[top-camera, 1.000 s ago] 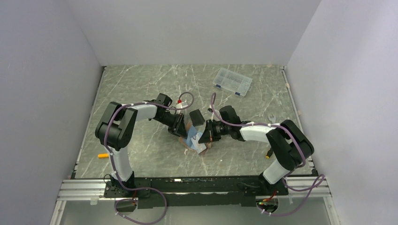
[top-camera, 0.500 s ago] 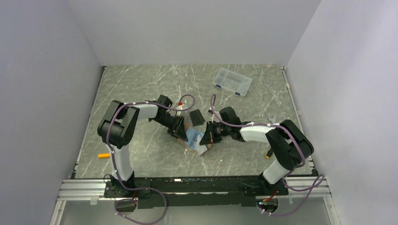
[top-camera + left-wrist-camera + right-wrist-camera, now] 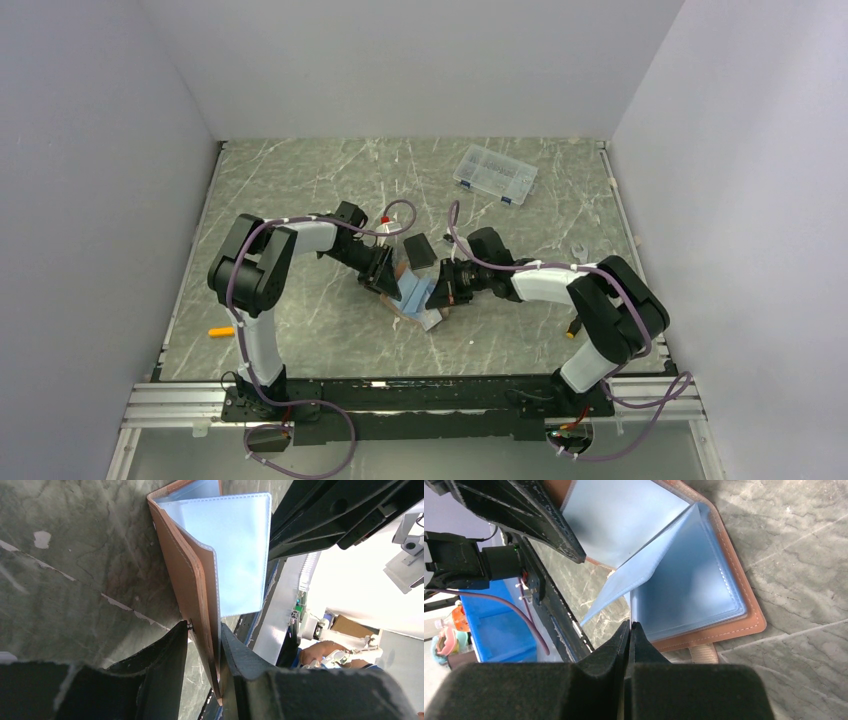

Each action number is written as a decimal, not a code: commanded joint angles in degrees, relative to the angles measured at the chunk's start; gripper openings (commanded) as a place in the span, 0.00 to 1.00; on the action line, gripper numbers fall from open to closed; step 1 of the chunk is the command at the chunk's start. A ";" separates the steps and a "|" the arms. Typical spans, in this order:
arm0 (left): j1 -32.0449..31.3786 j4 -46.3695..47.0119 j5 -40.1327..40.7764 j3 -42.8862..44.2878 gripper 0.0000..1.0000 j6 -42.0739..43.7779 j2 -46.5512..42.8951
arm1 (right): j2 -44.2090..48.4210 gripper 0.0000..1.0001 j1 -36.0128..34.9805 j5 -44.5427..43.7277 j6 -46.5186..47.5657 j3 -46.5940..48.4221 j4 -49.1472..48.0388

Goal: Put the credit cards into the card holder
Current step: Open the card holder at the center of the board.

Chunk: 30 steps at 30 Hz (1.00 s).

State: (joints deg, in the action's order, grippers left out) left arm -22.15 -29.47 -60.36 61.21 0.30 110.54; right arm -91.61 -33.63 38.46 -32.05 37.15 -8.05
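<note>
Top external, left arm: I see it reach from its base up and then rightward over the table (image 3: 300, 190), elbow high and forearm low. The left gripper (image 3: 383, 270) is at the left side of the card holder (image 3: 413, 297).
Top external, right arm: it is folded at the right and its forearm points left. The right gripper (image 3: 438, 291) is at the holder's right side, so the two grippers face each other with the holder between them.
Left wrist, fingers: my left fingers (image 3: 165, 670) stand on either side of the tan leather cover, which is up on edge between them. One tip is at the snap stud (image 3: 190, 625) and the other is against the inner face. I read this as a pinch on the cover.
Right wrist, fingers: they are pressed together with the thin edge of a pale blue leaf between them. The tips sit at the near edge of the pale blue pockets (image 3: 689, 595), beneath one raised leaf (image 3: 649, 565).
Card holder: it lies open near the middle of the table, one cover flat on the surface and the other upright in my left grip.
Pockets: these are translucent blue sleeves, and one leaf stands slantwise. I cannot tell whether any of them holds a card.
Other containers: a clear compartment box (image 3: 494, 173) sits far back on the right, well apart, and its contents are too small to read.
Nearby: a black rectangle (image 3: 419, 249) is just beyond the holder, and an orange item (image 3: 220, 331) is near the left edge.
</note>
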 commanded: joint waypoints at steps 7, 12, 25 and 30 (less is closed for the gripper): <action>1.01 0.17 -2.70 2.60 0.31 0.96 0.00 | 3.88 0.00 -0.29 -0.18 1.01 2.92 0.24; 2.05 0.01 -2.94 2.24 0.29 0.81 -0.21 | 4.00 0.00 -0.25 -0.44 1.20 3.04 0.73; 2.58 1.99 -4.69 1.88 0.31 -3.04 0.77 | 2.39 0.00 -1.12 0.25 1.00 3.96 -0.55; 2.71 2.49 -5.18 1.55 0.31 -3.27 1.08 | 3.79 0.00 -1.11 -0.47 1.52 4.47 0.70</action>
State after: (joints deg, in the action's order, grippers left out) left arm -19.62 -28.27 -62.39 62.15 -2.66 111.31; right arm -89.27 -34.52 38.09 -31.86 39.27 -6.90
